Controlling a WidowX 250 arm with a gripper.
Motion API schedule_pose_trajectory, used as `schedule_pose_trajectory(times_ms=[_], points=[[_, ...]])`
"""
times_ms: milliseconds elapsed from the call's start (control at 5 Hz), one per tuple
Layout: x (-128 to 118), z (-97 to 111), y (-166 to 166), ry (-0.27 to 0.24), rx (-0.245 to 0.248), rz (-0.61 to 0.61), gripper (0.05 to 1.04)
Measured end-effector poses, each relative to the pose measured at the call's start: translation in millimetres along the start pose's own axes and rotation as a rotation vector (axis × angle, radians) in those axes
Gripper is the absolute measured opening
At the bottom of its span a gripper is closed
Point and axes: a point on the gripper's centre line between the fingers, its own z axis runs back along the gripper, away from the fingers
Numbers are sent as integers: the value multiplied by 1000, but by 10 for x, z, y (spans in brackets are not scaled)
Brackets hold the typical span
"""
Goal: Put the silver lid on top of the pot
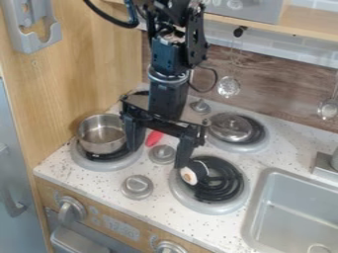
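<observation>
From my end, the pot (102, 140) and lid (230, 127) look like glossy, smooth metal. I see grained wood on the side panel (99, 64), a smooth counter (69, 170), matt plastic-looking sink (290, 212), and dull plastic on my gripper (157, 157).

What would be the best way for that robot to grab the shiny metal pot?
Probably by the rim, lowering the gripper from above on the camera's side, one finger inside, one outside. The pot stands upright and open, its wall looks thin, and the wooden panel crowds its left in the picture.
</observation>
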Motion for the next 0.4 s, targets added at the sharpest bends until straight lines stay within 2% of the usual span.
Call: schedule_pose_trajectory(times_ms=[200,400], points=[[-31,-76,3,29,3,2,998],[258,-179,-69,14,-8,-43,998]])
